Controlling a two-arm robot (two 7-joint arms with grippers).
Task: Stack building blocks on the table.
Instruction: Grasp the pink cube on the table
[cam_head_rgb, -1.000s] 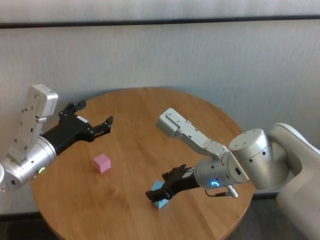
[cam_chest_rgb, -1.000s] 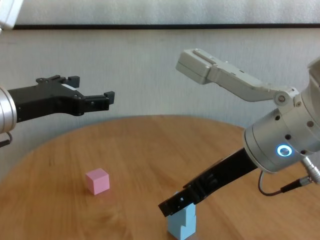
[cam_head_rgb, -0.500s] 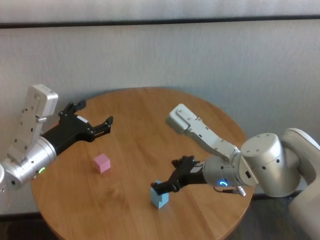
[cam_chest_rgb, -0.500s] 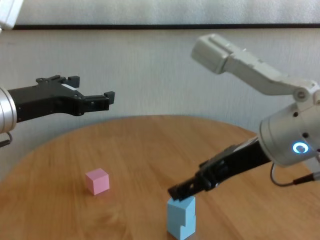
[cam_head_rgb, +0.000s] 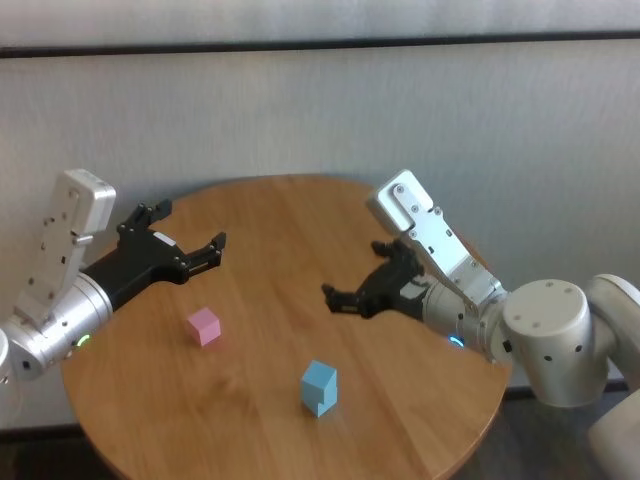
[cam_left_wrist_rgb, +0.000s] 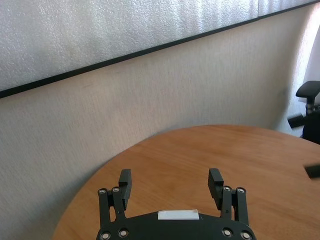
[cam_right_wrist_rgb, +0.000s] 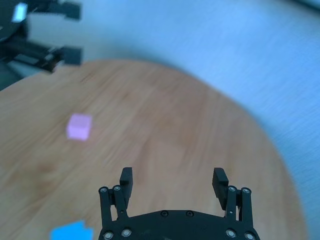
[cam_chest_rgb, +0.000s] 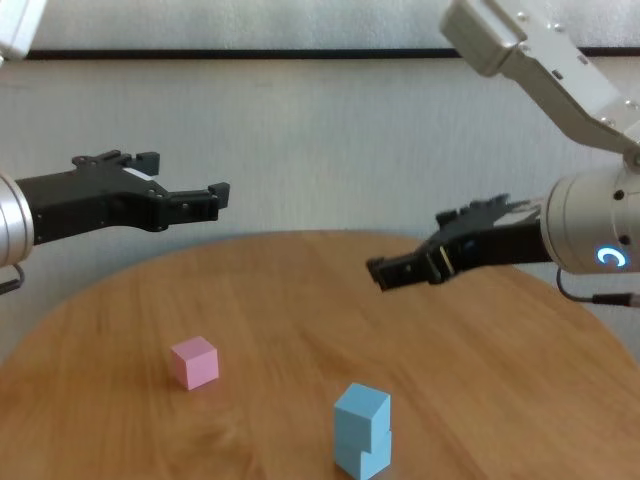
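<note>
Blue blocks (cam_head_rgb: 319, 387) stacked; pink block (cam_head_rgb: 204, 326) apart – both end effectors (cam_head_rgb: 186, 246) (cam_head_rgb: 350, 293) wide open, empty

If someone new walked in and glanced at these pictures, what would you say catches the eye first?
Most likely the two light blue blocks, stacked one on the other slightly askew near the front of the round table. Next, the lone pink block lying apart on the robot's left side of the table. Then the two black grippers, both open and empty above the wood: the right gripper up over the table's middle, the left gripper at the far left edge.
</note>
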